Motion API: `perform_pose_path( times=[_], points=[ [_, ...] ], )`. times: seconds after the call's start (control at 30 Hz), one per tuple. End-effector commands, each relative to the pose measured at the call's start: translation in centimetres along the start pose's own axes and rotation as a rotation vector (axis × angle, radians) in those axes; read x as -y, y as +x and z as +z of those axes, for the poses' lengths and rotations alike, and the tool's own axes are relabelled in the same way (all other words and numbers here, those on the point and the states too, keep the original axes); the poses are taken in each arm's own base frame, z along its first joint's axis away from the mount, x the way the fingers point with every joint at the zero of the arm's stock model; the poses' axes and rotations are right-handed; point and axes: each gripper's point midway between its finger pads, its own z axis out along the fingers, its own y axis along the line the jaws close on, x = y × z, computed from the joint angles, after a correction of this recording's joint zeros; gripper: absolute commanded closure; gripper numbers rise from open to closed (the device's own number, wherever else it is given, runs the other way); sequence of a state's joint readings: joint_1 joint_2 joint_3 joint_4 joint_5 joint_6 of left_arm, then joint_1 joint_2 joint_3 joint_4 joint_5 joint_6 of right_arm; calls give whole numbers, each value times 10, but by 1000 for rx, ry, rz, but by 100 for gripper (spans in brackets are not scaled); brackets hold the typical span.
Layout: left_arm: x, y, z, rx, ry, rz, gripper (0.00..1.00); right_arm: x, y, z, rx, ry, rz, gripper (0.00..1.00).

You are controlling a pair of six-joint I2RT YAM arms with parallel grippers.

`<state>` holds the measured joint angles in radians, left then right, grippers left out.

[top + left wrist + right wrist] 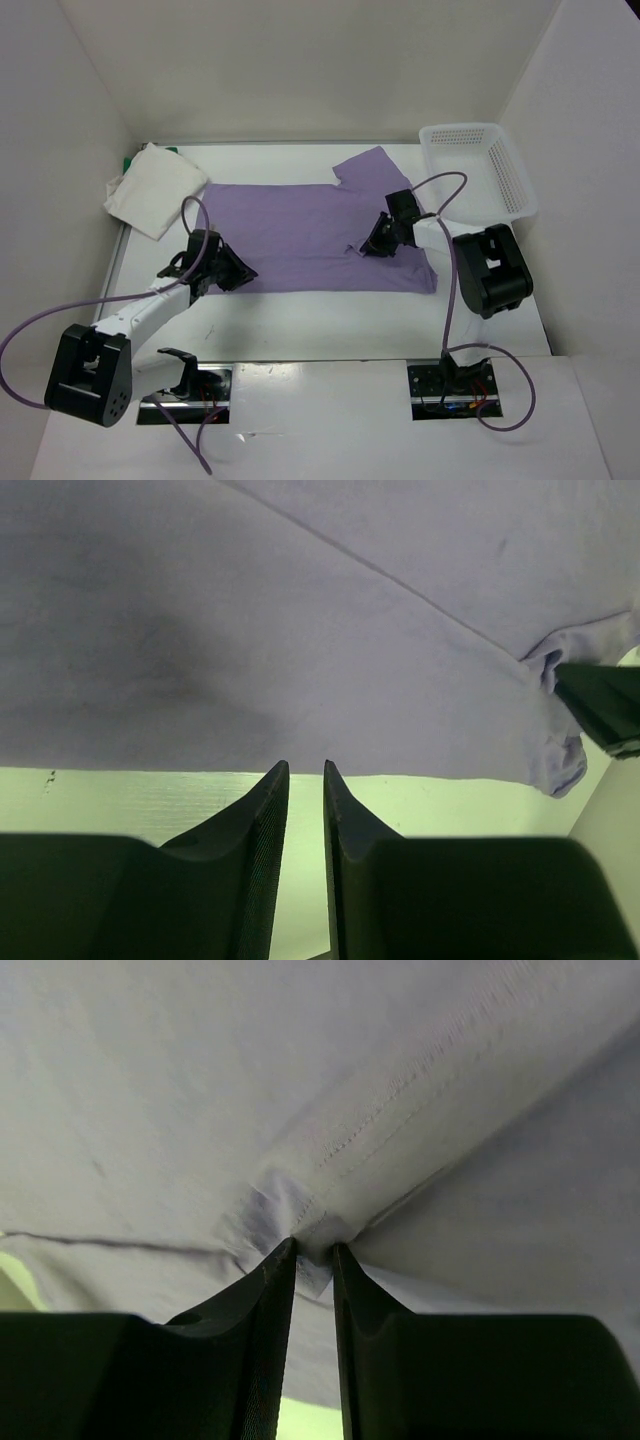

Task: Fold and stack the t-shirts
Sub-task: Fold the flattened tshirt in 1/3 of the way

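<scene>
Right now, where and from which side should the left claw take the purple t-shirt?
Probably the near-left hem of the purple t-shirt, sliding in low over the table: it lies flat, so only that free edge gives a lip, and the left claw faces it.

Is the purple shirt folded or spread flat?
Spread out: the lavender cloth t-shirt lies wide and flat on the table, one sleeve sticking out.

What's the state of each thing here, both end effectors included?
lavender shirt: spread out flat
white shirt: folded, far left corner
green shirt: mostly hidden under white shirt
basket: upright, empty
left end effector: slightly open, empty
right end effector: pinching lavender shirt
</scene>
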<state>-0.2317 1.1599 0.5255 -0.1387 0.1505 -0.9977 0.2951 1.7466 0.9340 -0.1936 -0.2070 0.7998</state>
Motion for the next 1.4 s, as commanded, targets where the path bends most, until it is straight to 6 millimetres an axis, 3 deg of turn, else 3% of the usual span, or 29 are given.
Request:
perform_pose_path(
  times=[0.0, 0.13, 0.2, 0.27, 0.37, 0.4, 0.47, 0.5, 0.57, 0.6, 0.63, 0.67, 0.77, 0.9, 0.97, 1.07, 1.17, 1.27, 1.37],
  points=[
    [4, -11, -6, 33, 9, 4, 73, -45, -29, 5, 52, -112, -19, 73],
    [17, -21, -10, 55, 37, 20, 73, -82, -57, 8, 72, -180, -27, 73],
    [16, -20, -8, 49, 30, 9, 73, -99, -65, 7, 89, -208, -42, 68],
    [21, -25, -9, 56, 39, 11, 73, -101, -68, 6, 86, -201, -68, 66],
    [24, -27, -10, 62, 45, 37, 73, -111, -66, -16, 120, -206, -118, 65],
    [29, -34, -10, 80, 47, 54, 73, -102, -54, -18, 105, -183, -128, 65],
    [31, -26, -4, 43, 13, 110, 73, -103, -42, -32, 111, -193, -154, 69],
    [34, -23, -1, 26, 8, 147, 73, -88, -18, -26, 67, -165, -163, 72],
    [44, -16, 10, -8, -1, 188, 73, -84, 6, -23, 37, -168, -175, 83],
    [45, -11, 15, -26, -8, 197, 73, -80, 36, -16, -16, -158, -197, 89],
    [41, -3, 24, -60, -32, 205, 74, -80, 49, -14, -31, -152, -219, 97],
    [50, 4, 28, -74, -15, 230, 74, -78, 61, -8, -51, -136, -238, 100],
    [50, 21, 41, -122, -17, 246, 75, -75, 91, 5, -105, -110, -261, 100],
    [33, 36, 51, -174, -58, 247, 75, -66, 94, 9, -89, -75, -258, 100],
    [2, 50, 55, -217, -142, 239, 75, -61, 93, 8, -76, -61, -258, 100],
    [-39, 70, 52, -303, -230, 182, 74, -32, 106, 12, -108, 3, -253, 100],
    [-51, 78, 39, -322, -226, 132, 71, -13, 123, 11, -140, 31, -266, 100],
    [-50, 81, 29, -325, -210, 131, 69, 3, 141, 9, -182, 60, -281, 100],
    [-61, 93, 17, -363, -227, 121, 69, 8, 154, -2, -206, 53, -293, 100]
  ],
)
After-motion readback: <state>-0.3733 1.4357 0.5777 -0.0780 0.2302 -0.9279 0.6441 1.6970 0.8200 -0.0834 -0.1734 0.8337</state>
